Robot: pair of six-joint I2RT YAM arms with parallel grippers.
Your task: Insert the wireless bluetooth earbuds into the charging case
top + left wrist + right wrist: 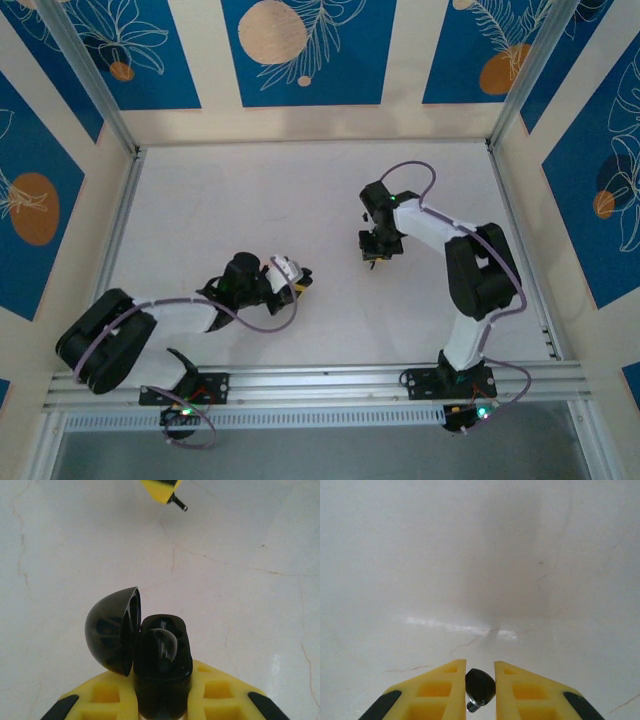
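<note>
nearby: left pincer point(161, 690) clamped on black charging case point(162, 655), steadying it; lid point(112, 630) swung open, cavity exposed, ready to receive. farther out: right pincer point(480, 677) pinching one black earbud point(480, 687), stem protruding, over white table point(480, 555), likely staged for insertion.
</note>
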